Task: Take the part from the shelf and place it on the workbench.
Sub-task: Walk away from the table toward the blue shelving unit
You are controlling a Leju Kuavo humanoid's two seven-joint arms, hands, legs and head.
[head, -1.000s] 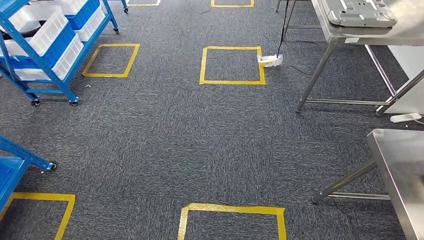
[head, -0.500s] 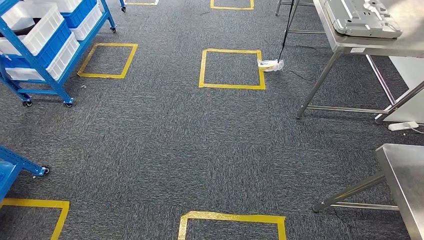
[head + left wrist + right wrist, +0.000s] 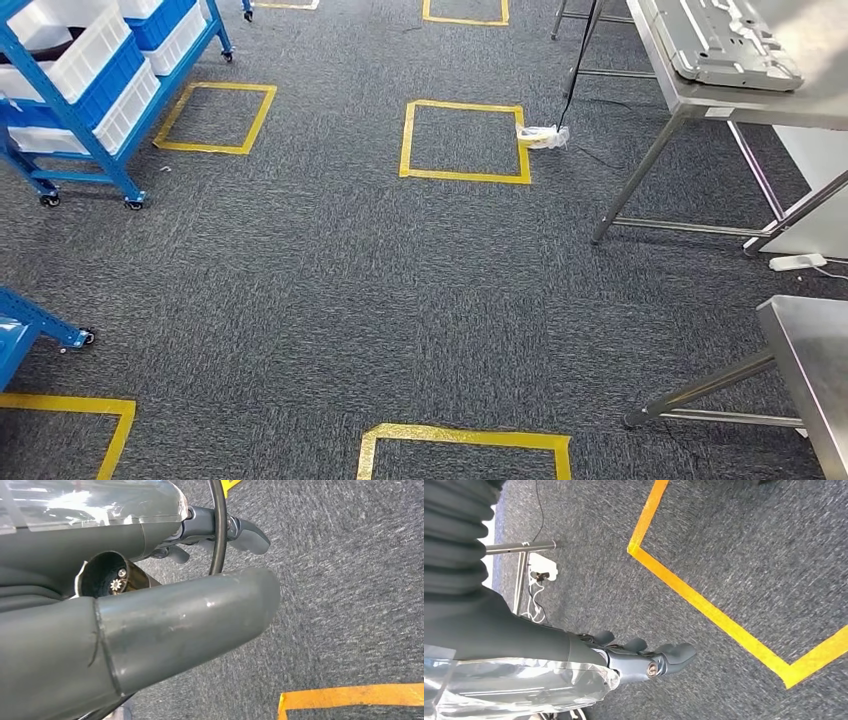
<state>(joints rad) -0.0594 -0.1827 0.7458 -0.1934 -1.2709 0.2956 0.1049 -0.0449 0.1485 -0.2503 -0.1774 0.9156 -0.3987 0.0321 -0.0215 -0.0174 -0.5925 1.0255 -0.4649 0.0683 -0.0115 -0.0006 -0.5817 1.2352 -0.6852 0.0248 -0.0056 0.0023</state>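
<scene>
We can read no text, label, brand, number or sign anywhere here. The small white tag (image 3: 717, 112) on the front edge of the steel workbench (image 3: 800, 100) at two o'clock is too small for us to make out. The yellow tape squares (image 3: 466, 140) on the carpet, from twelve o'clock down to six, are plain outlines without lettering, and the white bins (image 3: 75, 55) on the blue shelf (image 3: 60, 110) at ten o'clock carry no marking we can read.
</scene>
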